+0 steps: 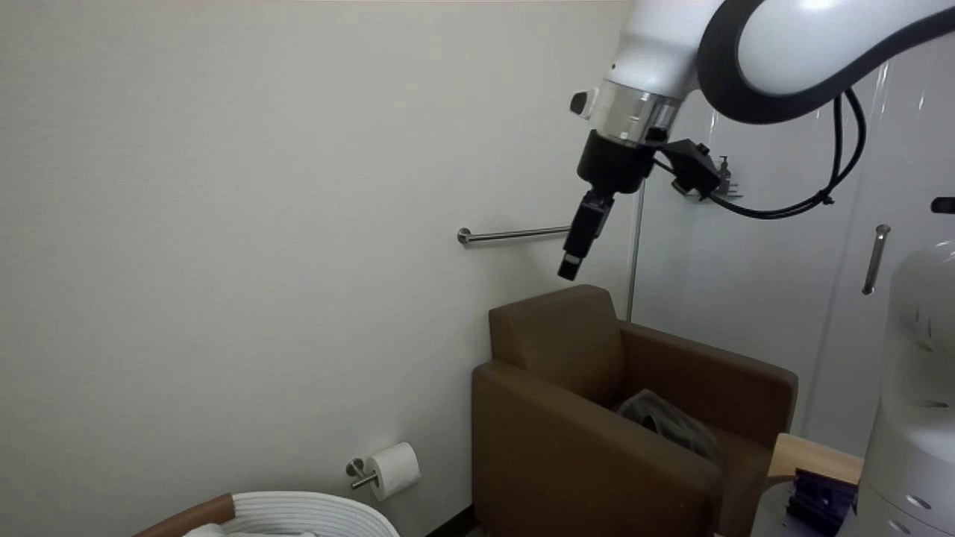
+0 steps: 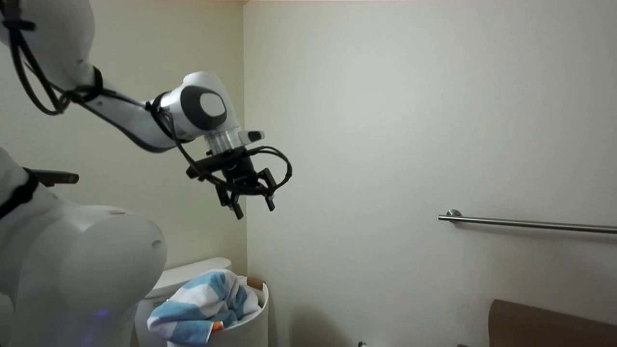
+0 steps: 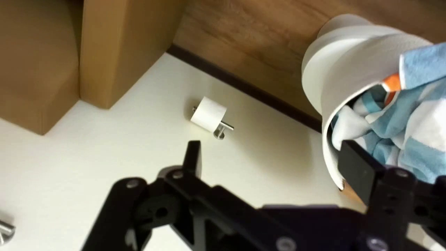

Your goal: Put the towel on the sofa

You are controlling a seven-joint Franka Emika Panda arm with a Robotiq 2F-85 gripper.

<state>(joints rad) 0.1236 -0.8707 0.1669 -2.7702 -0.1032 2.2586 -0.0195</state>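
Observation:
The blue-and-white striped towel [image 2: 202, 303] lies bunched in a white basket [image 2: 253, 332] and hangs over its rim. The towel [image 3: 427, 118] and the basket [image 3: 362, 66] also show at the right of the wrist view. The sofa is a brown armchair [image 1: 597, 440]; its corner shows at the upper left of the wrist view [image 3: 129, 42]. My gripper is open and empty, with its fingers wide apart in the wrist view [image 3: 271, 146]. It hangs in the air above and apart from the towel in an exterior view [image 2: 255, 213]; it also shows in an exterior view [image 1: 569, 267].
A grey crumpled thing [image 1: 671, 421] lies on the sofa seat. A toilet paper roll [image 1: 395, 471] and a metal bar [image 1: 515, 234] are fixed to the wall. A white rounded fixture [image 3: 313, 66] stands by the basket. A shower door handle [image 1: 877, 259] is behind the sofa.

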